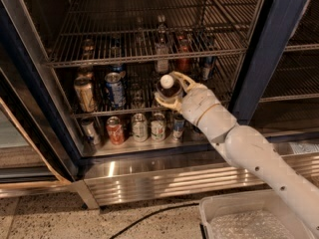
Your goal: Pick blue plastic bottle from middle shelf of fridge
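Note:
The blue plastic bottle point(166, 81), with a round white cap and a dark body, is tilted with its cap towards the camera. My gripper point(167, 90) is shut on it, with cream fingers point(183, 77) above and below its body. I hold it just in front of the middle shelf point(99, 111) of the fridge point(149, 171). The shelf is a wire rack. My white arm point(239, 148) reaches in from the lower right.
A gold can point(84, 94) and a blue can point(115, 89) stand on the middle shelf at the left. Several cans point(139, 127) stand on the bottom floor. Bottles point(161, 49) stand further back. A dark blue door frame point(264, 49) is at the right. A white bin point(254, 218) is on the floor.

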